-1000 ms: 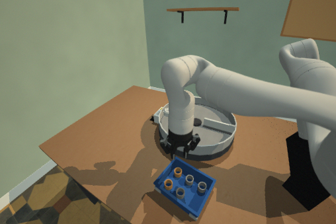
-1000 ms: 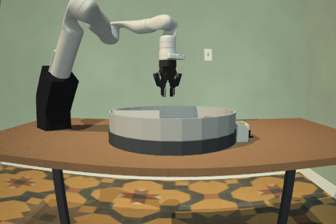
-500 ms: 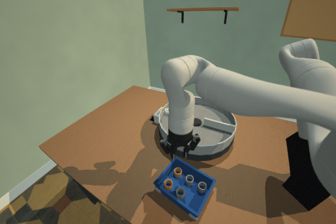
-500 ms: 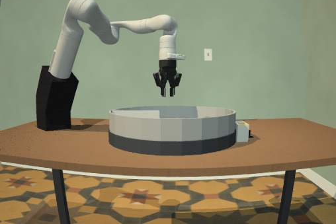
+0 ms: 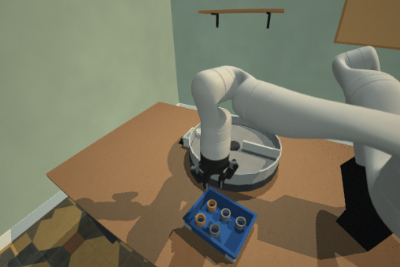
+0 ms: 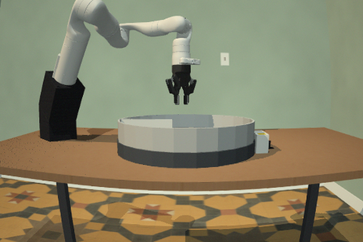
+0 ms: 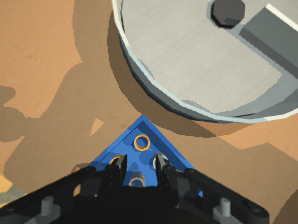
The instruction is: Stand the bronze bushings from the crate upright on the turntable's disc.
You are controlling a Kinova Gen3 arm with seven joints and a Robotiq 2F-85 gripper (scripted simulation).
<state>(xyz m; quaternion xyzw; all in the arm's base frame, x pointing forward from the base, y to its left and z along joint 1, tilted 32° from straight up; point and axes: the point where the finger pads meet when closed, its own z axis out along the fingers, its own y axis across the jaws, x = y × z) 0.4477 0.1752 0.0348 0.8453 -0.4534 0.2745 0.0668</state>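
Observation:
My gripper [image 5: 214, 185] [image 6: 181, 101] [image 7: 141, 162] is partly open and empty, pointing down high above the crate and turntable edge. The blue crate [image 5: 235, 204] [image 7: 165, 142] holds two upright bronze bushings: one [image 5: 212, 209] [image 7: 135, 145] near the back corner, another [image 5: 200, 224] [image 7: 116, 159] at the left, partly covered by a finger in the wrist view. Three steel bushings [image 5: 225, 219] [image 5: 240, 228] [image 5: 214, 234] stand there too. The turntable's grey disc [image 5: 252, 163] [image 7: 185, 60] shows no bushing in its visible parts; the arm hides some, and the rim hides it in the exterior view.
A raised wall [image 6: 186, 138] rings the disc. The dark hub [image 5: 235, 146] [image 7: 228, 12] is at its centre, and a straight divider [image 5: 260, 150] [image 7: 272, 37] runs outward from there. A small white box [image 6: 261, 142] adjoins the turntable. The crate stands close beside the turntable.

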